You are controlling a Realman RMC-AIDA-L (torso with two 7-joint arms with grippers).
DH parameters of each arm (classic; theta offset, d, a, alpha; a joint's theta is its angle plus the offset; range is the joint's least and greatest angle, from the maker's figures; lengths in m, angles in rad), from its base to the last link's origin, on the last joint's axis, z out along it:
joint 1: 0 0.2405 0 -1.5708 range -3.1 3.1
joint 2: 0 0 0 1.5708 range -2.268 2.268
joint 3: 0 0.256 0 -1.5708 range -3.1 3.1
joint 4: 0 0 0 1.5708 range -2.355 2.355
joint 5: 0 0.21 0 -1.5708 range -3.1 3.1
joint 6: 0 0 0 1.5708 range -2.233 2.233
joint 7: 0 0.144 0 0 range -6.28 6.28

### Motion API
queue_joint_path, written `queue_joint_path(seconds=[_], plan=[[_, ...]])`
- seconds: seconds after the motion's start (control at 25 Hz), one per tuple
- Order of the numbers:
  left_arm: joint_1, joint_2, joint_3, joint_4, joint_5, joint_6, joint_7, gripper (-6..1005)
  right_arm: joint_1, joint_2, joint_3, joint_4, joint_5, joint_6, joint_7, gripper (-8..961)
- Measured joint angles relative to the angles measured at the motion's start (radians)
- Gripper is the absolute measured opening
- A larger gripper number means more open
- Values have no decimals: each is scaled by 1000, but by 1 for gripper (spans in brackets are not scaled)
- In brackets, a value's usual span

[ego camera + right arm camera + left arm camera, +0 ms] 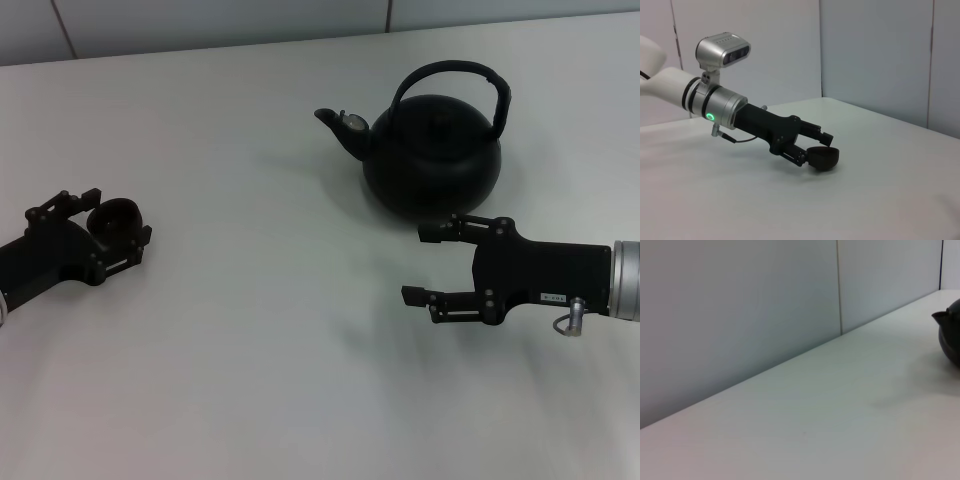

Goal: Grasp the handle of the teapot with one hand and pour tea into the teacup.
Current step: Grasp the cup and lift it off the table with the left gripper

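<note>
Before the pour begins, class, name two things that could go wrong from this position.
1. The right gripper sits open, low beside the teapot, below the arched handle; reaching straight in might nudge the body rather than catch the hoop.
2. The teacup, in the left gripper, is tiny and far from the spout, so tea may miss it.

We see matte black two-fingered grippers, left (110,222) and right (428,264). Silver wrist collars follow. One shows a green ring light (709,117)

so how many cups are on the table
1: the teacup sits at the table's left, between the left gripper's fingers, far from the teapot. None other visible.
</note>
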Motion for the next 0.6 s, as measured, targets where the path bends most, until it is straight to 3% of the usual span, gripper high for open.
queue_joint_path(seconds=[0.6], plan=[[0, 0, 30, 9, -6, -11, -11, 823, 0, 0, 0, -1, -1, -2, 1, 817]])
